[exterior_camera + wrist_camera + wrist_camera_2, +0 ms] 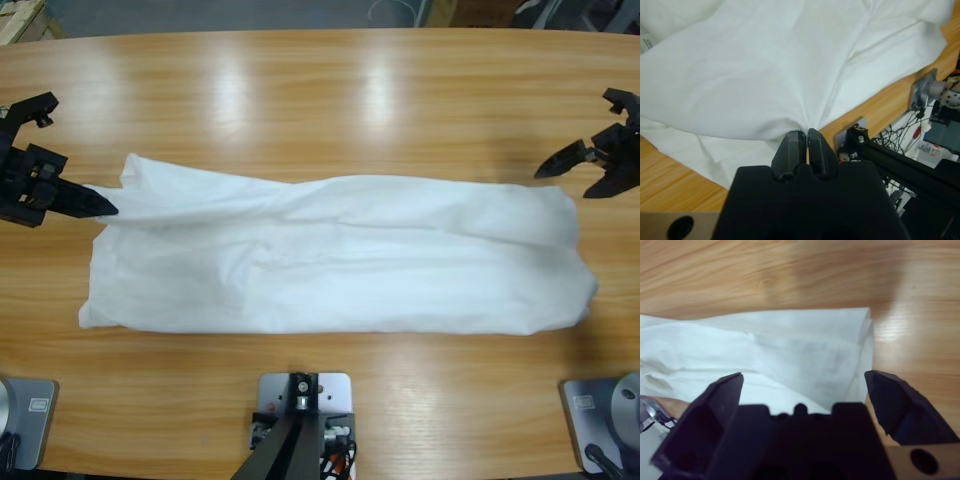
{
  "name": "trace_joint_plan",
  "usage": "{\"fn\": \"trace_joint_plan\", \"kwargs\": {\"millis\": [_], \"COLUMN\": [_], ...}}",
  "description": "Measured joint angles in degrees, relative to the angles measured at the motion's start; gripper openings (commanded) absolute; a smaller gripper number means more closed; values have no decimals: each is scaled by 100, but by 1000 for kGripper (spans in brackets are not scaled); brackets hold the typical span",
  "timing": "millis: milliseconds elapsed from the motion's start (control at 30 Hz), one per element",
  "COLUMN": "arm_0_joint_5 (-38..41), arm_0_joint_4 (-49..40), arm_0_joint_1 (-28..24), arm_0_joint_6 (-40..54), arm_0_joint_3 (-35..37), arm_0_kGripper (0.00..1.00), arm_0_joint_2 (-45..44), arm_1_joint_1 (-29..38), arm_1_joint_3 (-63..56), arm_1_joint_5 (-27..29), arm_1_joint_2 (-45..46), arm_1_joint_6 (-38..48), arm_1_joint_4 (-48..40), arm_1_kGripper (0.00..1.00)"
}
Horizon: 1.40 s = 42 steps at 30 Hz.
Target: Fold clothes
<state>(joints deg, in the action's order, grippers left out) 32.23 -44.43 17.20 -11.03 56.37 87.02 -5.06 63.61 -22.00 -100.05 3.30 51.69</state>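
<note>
The clothes are one white T-shirt (340, 255), lying folded into a long band across the wooden table (320, 90). My left gripper (100, 205) sits at the band's left end, shut on a pinch of the white fabric (765, 75), which pulls into creases at the jaw tips (803, 134). At the right end my right gripper (568, 172) hovers just off the shirt's upper right corner, jaws spread wide, nothing between them. In the right wrist view the shirt's folded end (810, 355) lies ahead of the open gripper (802, 382).
Bare wood stretches behind the shirt to the table's far edge. Rig frame, cables and small hardware (920, 150) show past the table's edge in the left wrist view.
</note>
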Motion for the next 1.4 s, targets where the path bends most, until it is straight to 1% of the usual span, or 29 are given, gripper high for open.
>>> {"fn": "trace_joint_plan", "kwargs": {"millis": [133,333,433,467,533,567,600,633,667,700,733,800,867,900,1167,1400], "arm_0_joint_5": [0,0,0,0,0,0,0,0,0,0,0,0,0,0,0,0], "arm_0_joint_4": [0,0,0,0,0,0,0,0,0,0,0,0,0,0,0,0], "arm_0_joint_1": [0,0,0,0,0,0,0,0,0,0,0,0,0,0,0,-10], "arm_0_joint_6": [0,0,1,1,4,4,5,5,5,5,5,7,10,10,11,12], "arm_0_joint_3": [0,0,0,0,0,0,0,0,0,0,0,0,0,0,0,1], "arm_0_kGripper": [0,0,0,0,0,0,0,0,0,0,0,0,0,0,0,0], "arm_0_joint_2": [85,151,151,151,151,151,151,151,151,152,151,151,152,152,152,151], "arm_1_joint_1": [-1,0,8,16,63,90,116,137,154,167,178,191,201,201,202,202], "arm_1_joint_3": [25,28,22,22,21,19,10,1,-5,-16,-30,-54,-69,-79,-139,-139], "arm_1_joint_5": [-1,-4,-9,-10,-10,-10,-10,-10,-10,-10,-10,-10,-10,-10,-10,-10], "arm_1_joint_2": [-105,-214,-224,-228,-268,-305,-349,-388,-415,-432,-437,-441,-441,-441,-432,-293], "arm_1_joint_6": [34,393,524,559,604,624,638,645,650,654,654,654,654,654,654,606], "arm_1_joint_4": [-48,-112,-127,-129,-145,-156,-171,-182,-192,-203,-218,-248,-260,-266,-286,40], "arm_1_kGripper": [991,991,976,961,858,851,822,756,721,636,483,274,41,0,0,0]}}
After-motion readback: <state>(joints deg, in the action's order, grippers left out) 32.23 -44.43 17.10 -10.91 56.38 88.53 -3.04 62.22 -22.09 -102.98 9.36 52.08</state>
